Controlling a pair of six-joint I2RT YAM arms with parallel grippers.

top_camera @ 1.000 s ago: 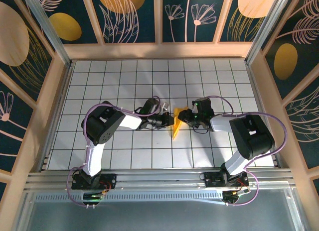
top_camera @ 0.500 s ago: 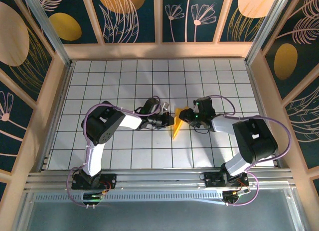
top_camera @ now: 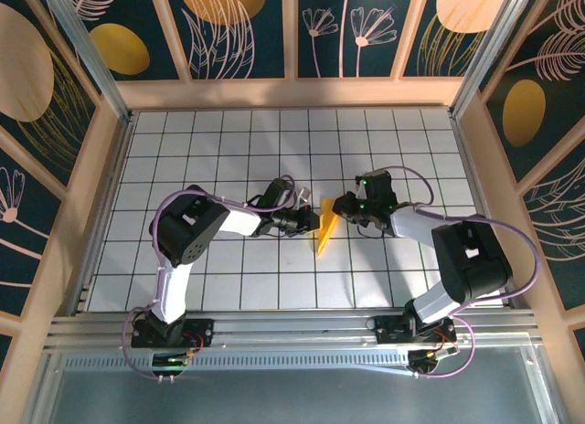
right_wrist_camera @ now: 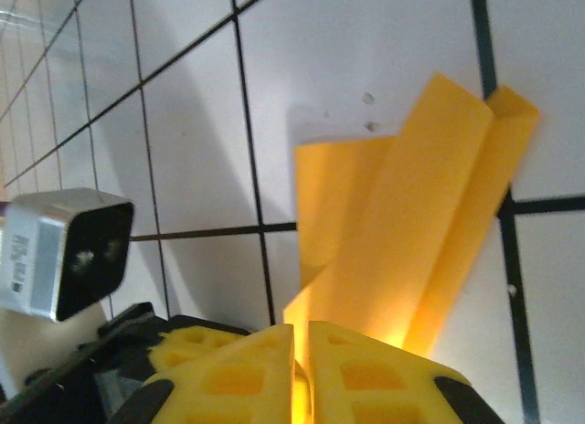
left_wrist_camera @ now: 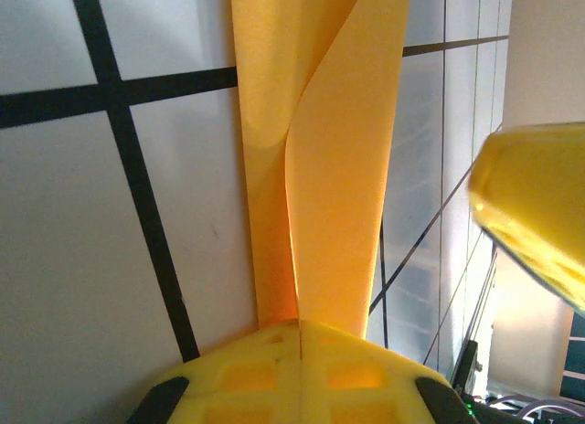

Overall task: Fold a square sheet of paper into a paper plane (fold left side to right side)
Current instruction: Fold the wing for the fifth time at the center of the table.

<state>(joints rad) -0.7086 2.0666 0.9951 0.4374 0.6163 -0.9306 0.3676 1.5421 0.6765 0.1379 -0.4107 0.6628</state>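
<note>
The orange-yellow sheet of paper, folded into a narrow pointed paper plane (top_camera: 324, 232), lies on the tiled floor between my two grippers, its tip toward the near edge. My left gripper (top_camera: 310, 223) comes in from the left and is shut on the plane's left edge; in the left wrist view the paper (left_wrist_camera: 340, 168) rises straight out of the pressed-together pads (left_wrist_camera: 247, 369). My right gripper (top_camera: 341, 206) is closing at the far right flap, and in the right wrist view the paper (right_wrist_camera: 411, 232) slips into the thin slit between its pads (right_wrist_camera: 366, 369).
White floor with a black grid (top_camera: 228, 150) surrounds the paper. Wooden walls (top_camera: 292, 93) enclose it at the back and both sides. The right gripper's yellow finger (left_wrist_camera: 539, 205) hangs close beside the paper in the left wrist view. The left wrist's camera housing (right_wrist_camera: 64, 255) shows at the left.
My right gripper has nearly closed at the paper's right flap and shifted slightly away and right. The paper's far end has drawn in narrower. The left gripper has held still.
</note>
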